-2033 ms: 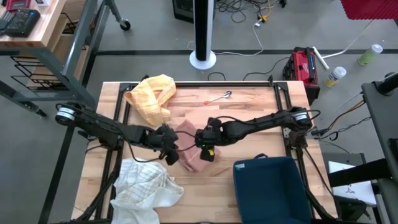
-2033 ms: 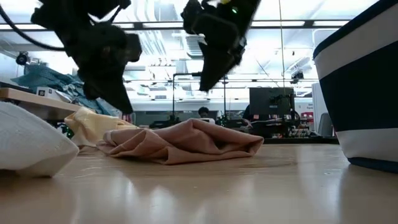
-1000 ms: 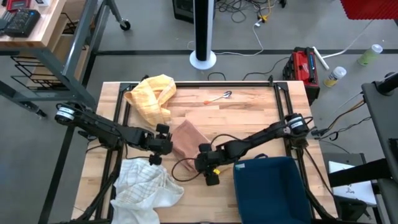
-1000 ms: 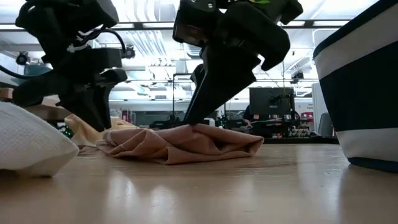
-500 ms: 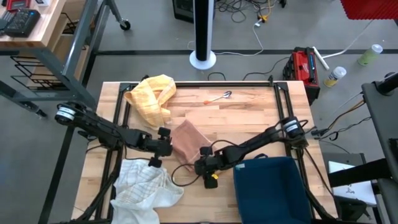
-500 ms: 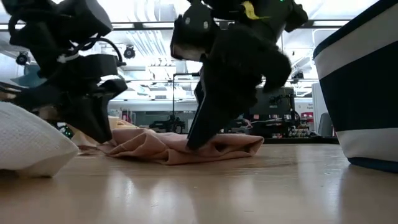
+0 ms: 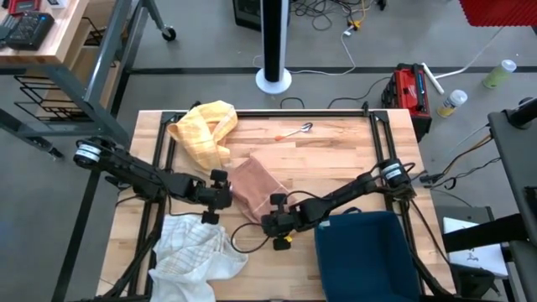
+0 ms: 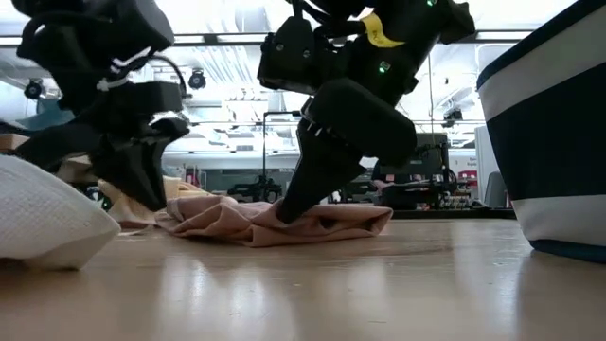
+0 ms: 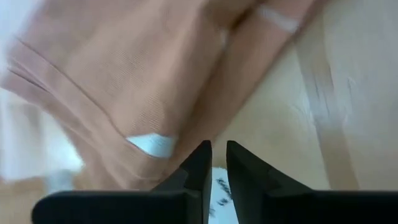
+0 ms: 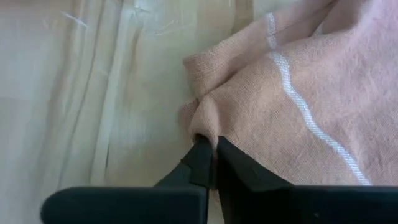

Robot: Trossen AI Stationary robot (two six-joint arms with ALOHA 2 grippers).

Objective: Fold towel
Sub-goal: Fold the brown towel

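Both arms reach low over the tabletop. Right gripper pinches the pink towel's near corner, jaws closed; left gripper is nearly closed at its opposite edge, grip unclear.

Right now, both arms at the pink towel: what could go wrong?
1. The right end effector pinches only a small edge fold of the pink towel; it may slip on lifting.
2. The left end effector is nearly shut, its hold on the cloth unclear, so the lift could go lopsided.
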